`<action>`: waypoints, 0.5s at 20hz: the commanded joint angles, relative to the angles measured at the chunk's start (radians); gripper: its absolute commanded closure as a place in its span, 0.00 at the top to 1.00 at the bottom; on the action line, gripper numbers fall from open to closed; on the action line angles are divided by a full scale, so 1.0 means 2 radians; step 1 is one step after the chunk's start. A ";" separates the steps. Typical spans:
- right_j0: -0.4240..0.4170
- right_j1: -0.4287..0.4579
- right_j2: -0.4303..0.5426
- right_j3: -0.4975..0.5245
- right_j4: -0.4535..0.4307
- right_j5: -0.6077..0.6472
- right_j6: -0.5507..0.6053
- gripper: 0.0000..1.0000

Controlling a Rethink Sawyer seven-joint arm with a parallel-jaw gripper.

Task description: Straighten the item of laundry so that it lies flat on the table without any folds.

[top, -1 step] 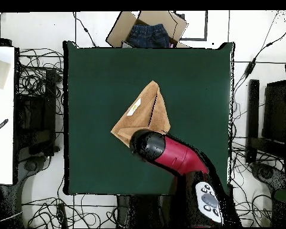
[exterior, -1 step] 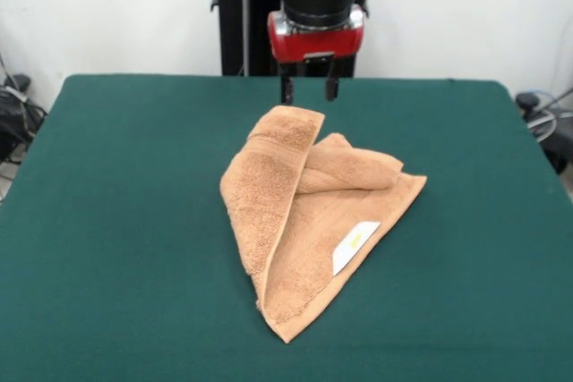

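Note:
The item of laundry (exterior, -1 step: 304,212) is a tan terry towel lying folded over itself in a rough triangle near the middle of the dark green table (exterior, -1 step: 107,221). A long flap is turned over along its left side, and a white label (exterior, -1 step: 354,246) faces up near the right edge. My gripper (exterior, -1 step: 309,89) hangs open just above the towel's far corner, with nothing between its two black fingers (exterior, -1 step: 286,89). From overhead the towel (top, -1 step: 146,110) shows on the table (top, -1 step: 92,89), and the arm's head covers its corner nearest the robot's base, hiding the gripper.
A cardboard box (top, -1 step: 146,28) holding dark jeans sits just beyond the table's edge opposite the robot's base. Cables lie on the floor around the table. A white surface (top, -1 step: 1,113) stands to the left in the overhead view.

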 commanded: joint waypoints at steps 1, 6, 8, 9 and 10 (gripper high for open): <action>0.001 0.053 0.042 -0.013 -0.010 -0.022 0.087 1.00; 0.005 0.052 0.040 -0.011 -0.014 -0.028 0.087 1.00; 0.008 0.052 0.038 -0.013 -0.015 -0.028 0.087 1.00; 0.009 0.053 0.038 -0.015 -0.015 -0.026 0.086 1.00; 0.010 0.054 0.038 -0.017 -0.016 -0.025 0.086 1.00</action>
